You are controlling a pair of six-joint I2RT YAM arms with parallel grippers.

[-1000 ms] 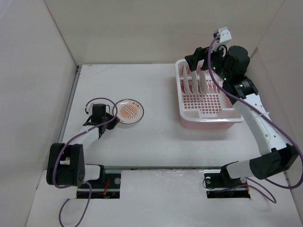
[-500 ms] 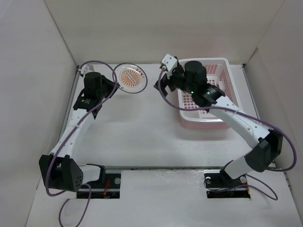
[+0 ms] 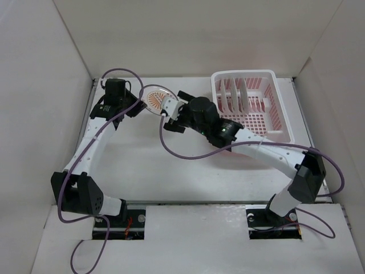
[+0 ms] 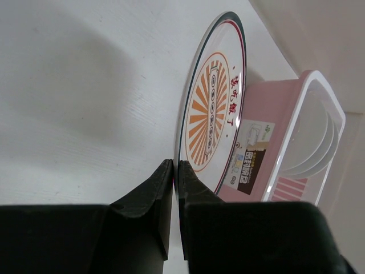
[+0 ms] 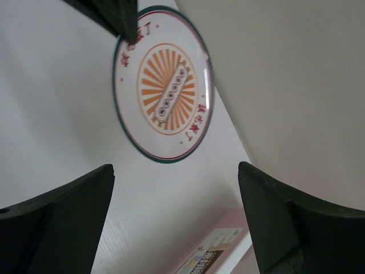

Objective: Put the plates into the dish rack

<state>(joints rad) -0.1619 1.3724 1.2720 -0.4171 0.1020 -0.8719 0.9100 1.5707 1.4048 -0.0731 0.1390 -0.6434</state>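
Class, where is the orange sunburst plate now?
Top view: the orange sunburst plate is far centre-left, left of the dish rack, rim clamped in the left gripper, the open right gripper facing it.

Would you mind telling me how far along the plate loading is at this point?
Done: what look like three plates stand upright in the pink rack. In hand: the left tool grips the sunburst plate by its rim, with the open right tool close by. Left: slotting that last plate into the rack.
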